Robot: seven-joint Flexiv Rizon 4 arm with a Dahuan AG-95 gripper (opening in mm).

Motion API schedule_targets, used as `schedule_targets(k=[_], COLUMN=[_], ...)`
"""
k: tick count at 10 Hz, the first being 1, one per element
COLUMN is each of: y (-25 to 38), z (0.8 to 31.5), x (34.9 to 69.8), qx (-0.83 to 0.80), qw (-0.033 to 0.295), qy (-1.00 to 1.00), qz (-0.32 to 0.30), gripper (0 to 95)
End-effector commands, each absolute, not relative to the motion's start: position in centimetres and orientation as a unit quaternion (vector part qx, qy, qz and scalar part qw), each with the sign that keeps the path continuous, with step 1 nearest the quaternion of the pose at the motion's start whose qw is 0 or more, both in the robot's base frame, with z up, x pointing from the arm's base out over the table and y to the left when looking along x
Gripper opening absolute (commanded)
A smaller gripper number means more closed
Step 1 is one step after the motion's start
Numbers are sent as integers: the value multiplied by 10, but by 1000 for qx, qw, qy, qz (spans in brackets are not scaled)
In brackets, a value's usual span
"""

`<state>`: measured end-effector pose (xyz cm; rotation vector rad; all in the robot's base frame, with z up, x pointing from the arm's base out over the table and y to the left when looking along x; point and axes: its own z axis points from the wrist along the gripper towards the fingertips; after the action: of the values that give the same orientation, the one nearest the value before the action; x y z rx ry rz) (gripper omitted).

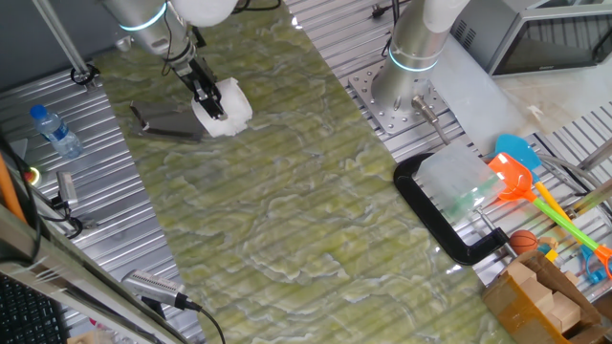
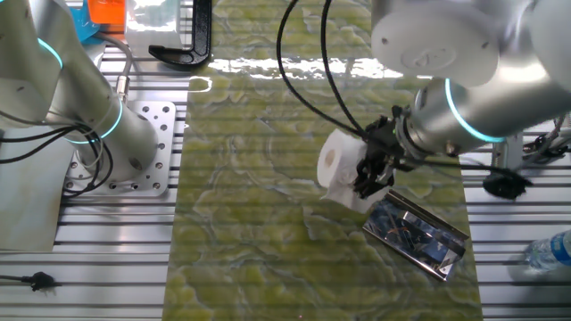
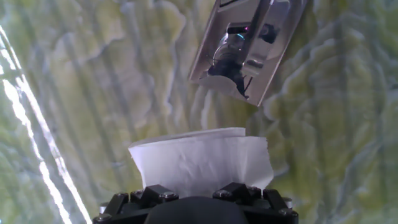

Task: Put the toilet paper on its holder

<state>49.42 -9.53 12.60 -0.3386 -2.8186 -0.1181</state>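
One silver-grey robot arm with a glowing teal ring at its joint reaches in from the upper left of one fixed view and slopes down toward the green-and-cream marbled counter; in the other fixed view the same arm enters from the upper right and its wrist angles down and to the left. No readable brand, label or writing shows on any surface. Its black two-finger tool is closed onto the plump white roll of soft toilet paper, the fingers pressing into the tissue from either side so that the roll sits squeezed between them; in the hand view the white tissue bulges out just ahead of the black tool body at the bottom of the frame. In the other fixed view the roll is seen with its small hollow core facing left, in the middle of the picture, and it is held clear above the counter. Just beside the roll, toward the lower right of that view, lies the flat dark-grey mirror-bright metal holder plate with its thin bent rod, flat on the counter; in one fixed view the holder sits just left of the roll, in the upper left, and in the hand view it fills the upper centre, ahead of the roll and apart from it.
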Motion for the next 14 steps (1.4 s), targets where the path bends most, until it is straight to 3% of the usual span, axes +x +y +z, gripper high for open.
schedule_targets(k=[1,9,14], y=[-97,-98,-98], z=[125,122,126], x=[494,495,503], qx=[-118,-98,133], qw=[150,147,136], qy=[-981,-984,-982], qz=[-37,-41,-15], gripper=[0,0,0])
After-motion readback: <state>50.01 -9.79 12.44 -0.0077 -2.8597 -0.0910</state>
